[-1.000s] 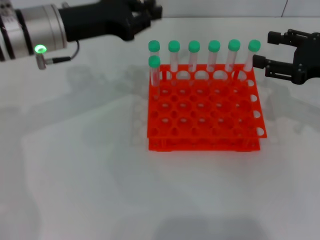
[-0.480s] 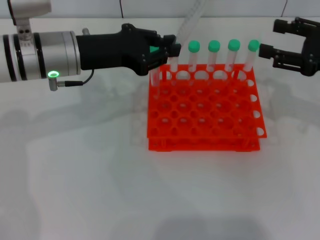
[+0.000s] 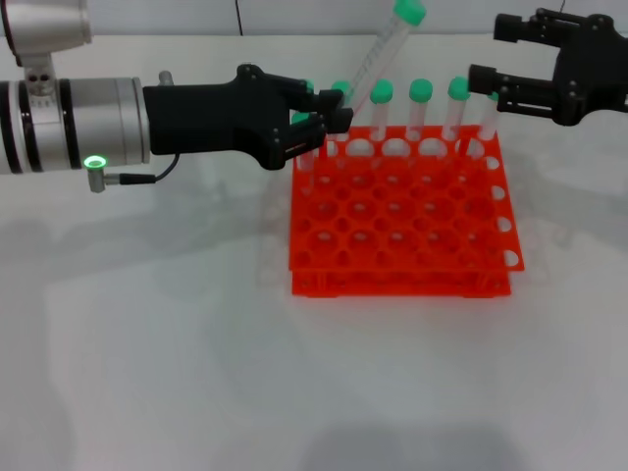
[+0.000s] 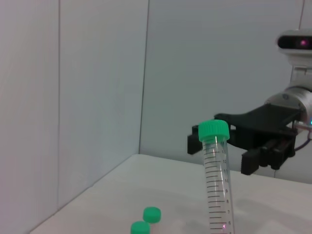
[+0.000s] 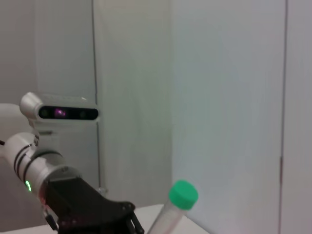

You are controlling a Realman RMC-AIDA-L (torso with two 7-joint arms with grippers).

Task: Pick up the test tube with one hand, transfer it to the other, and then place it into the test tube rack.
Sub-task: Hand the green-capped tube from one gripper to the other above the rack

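Observation:
My left gripper point(image 3: 332, 106) is shut on the lower end of a clear test tube point(image 3: 378, 54) with a green cap. It holds the tube tilted up and to the right above the back left corner of the orange-red test tube rack point(image 3: 402, 283). The same tube shows in the left wrist view point(image 4: 218, 180) and its cap shows in the right wrist view point(image 5: 183, 194). My right gripper point(image 3: 488, 51) is open and empty, above the rack's back right corner and apart from the held tube. It also shows far off in the left wrist view point(image 4: 253, 146).
Several other green-capped tubes point(image 3: 420, 108) stand upright in the rack's back row, some partly hidden by the grippers. One more stands at the left of the second row. The rack's other holes hold nothing. The white table point(image 3: 196, 343) spreads around the rack. A pale wall stands behind.
My left gripper came in from the back left, holding the tube tilted. My right gripper rose and moved left towards it.

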